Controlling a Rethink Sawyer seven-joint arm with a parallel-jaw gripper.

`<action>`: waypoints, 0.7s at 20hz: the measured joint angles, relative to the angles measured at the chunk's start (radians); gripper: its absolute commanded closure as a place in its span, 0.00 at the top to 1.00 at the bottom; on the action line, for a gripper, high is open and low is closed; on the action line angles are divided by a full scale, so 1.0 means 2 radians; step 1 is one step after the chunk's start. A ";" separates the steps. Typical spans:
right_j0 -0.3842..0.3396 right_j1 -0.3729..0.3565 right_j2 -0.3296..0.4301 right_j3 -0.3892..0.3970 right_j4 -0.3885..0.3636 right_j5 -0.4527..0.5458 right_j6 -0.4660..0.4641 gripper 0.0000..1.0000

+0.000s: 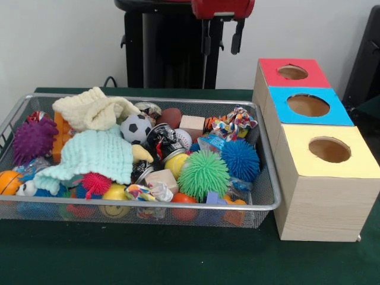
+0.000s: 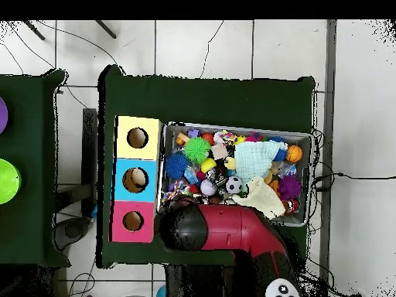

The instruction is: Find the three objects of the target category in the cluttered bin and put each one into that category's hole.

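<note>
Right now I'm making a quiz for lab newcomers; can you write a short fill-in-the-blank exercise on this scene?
1. The wooden box has three round holes; the top panel nearest the camera in the front view is coloured ____.
2. The middle hole sits in a ____ panel.
3. The soccer ball lies inside the wire ____.
4. The green spiky ball rests beside a spiky ball coloured ____.

Missing words: yellow; blue; bin; blue

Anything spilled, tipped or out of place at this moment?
Nothing stands out. The clutter sits inside the bin, nothing lies on the table, and the box with three holes stands square beside it. The gripper hangs above the bin's far edge, holding nothing.
</note>
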 measured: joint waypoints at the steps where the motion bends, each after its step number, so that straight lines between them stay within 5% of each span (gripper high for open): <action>1: -0.003 0.002 0.003 -0.001 -0.003 0.000 0.000 1.00; 14: -0.042 0.030 0.046 -0.014 -0.040 0.000 0.000 1.00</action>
